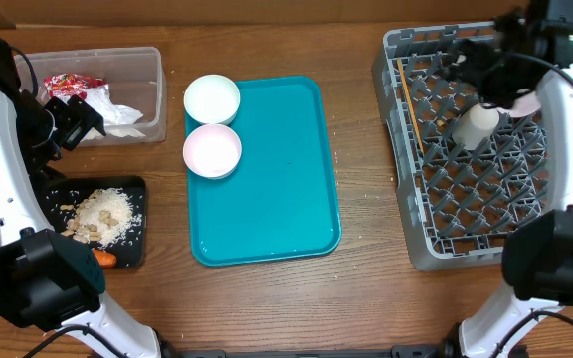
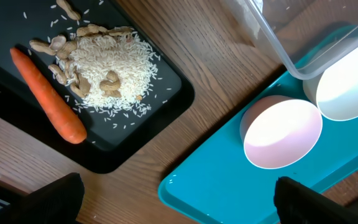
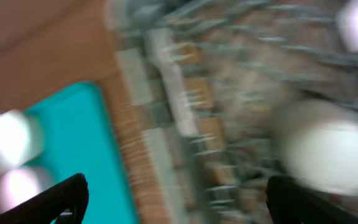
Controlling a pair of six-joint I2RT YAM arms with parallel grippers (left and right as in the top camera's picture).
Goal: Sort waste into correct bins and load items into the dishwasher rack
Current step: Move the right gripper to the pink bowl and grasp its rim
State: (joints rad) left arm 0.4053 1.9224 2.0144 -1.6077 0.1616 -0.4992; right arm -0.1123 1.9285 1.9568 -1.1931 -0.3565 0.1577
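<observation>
The grey dishwasher rack (image 1: 466,199) stands at the right and holds a wooden stick (image 1: 411,104) and a white cup (image 1: 476,127). My right gripper (image 1: 471,60) hovers open and empty over its far side; its view is blurred and shows the rack (image 3: 229,93) and the cup (image 3: 328,155). A white bowl (image 1: 212,98) and a pink bowl (image 1: 212,150) sit on the teal tray (image 1: 277,199). The clear tub (image 1: 142,60) holds a red wrapper (image 1: 68,85) and napkins (image 1: 117,111). The black tray (image 1: 137,189) holds rice (image 1: 107,214) and a carrot (image 1: 105,259). My left gripper (image 1: 80,121) is open, above the table beside the carrot (image 2: 47,96) and the pink bowl (image 2: 283,134).
Beige scraps (image 2: 67,62) lie with the rice (image 2: 114,71) on the black tray (image 2: 166,106). The teal tray's corner (image 2: 241,193) lies in my left wrist view. Bare wood separates the trays. A pale dish (image 1: 530,102) sits in the rack under my right arm.
</observation>
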